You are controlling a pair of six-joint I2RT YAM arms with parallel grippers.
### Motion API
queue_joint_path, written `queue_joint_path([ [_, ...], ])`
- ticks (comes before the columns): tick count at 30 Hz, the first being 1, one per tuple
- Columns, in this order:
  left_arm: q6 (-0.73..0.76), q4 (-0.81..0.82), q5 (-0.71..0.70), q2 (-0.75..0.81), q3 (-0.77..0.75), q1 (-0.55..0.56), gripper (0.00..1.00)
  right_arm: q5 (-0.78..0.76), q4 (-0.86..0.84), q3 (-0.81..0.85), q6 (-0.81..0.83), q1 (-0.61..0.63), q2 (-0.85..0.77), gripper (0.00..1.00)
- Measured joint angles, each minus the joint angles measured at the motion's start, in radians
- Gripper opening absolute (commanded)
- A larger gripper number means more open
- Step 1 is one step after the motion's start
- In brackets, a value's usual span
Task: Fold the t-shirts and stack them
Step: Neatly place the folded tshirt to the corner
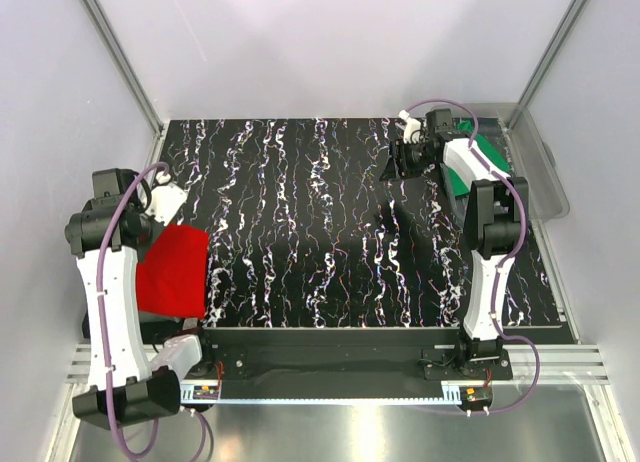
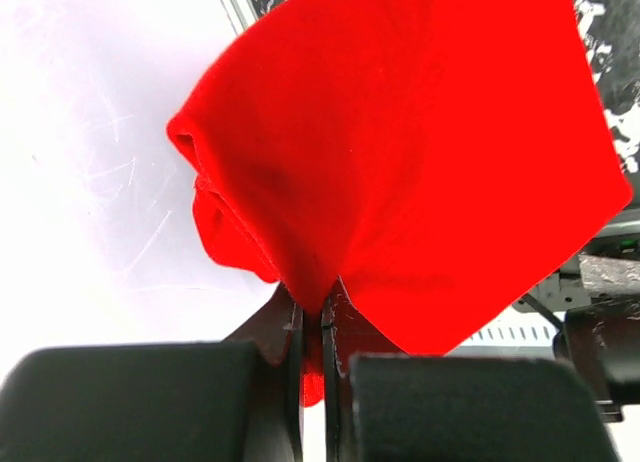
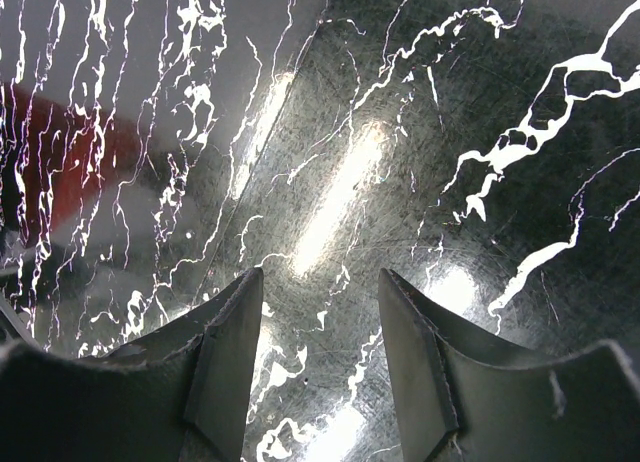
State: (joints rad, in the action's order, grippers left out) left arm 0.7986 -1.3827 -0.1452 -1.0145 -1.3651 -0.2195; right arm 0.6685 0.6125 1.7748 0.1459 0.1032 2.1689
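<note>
1. The left gripper (image 2: 312, 317) was clamped shut on a pinch of the red t-shirt (image 2: 420, 162), which fanned out ahead of its fingertips in loose folds.
2. Seen from above, that shirt hung just below the left gripper, at the left edge of the table (image 1: 300, 222).
3. The right gripper (image 3: 320, 282) had its jaws apart and held nothing, with bare marbled tabletop directly ahead.
4. The green t-shirt (image 1: 458, 182) lay just behind the right gripper, at the clear bin (image 1: 545, 172), partly hidden by the arm.

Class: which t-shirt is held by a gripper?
The red t-shirt, pinched in the shut left gripper; the green t-shirt lies at far right, ungripped.
</note>
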Motion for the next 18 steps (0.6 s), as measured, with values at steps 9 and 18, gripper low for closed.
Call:
queue_joint_path([
  [9, 0.070, 0.018, -0.032, -0.058, 0.098, -0.092, 0.00, 0.006, -0.007, 0.000, -0.001, 0.000, 0.008, 0.56],
  [18, 0.097, 0.162, -0.082, -0.170, 0.164, -0.167, 0.00, 0.007, -0.021, -0.002, -0.015, 0.000, 0.008, 0.56],
])
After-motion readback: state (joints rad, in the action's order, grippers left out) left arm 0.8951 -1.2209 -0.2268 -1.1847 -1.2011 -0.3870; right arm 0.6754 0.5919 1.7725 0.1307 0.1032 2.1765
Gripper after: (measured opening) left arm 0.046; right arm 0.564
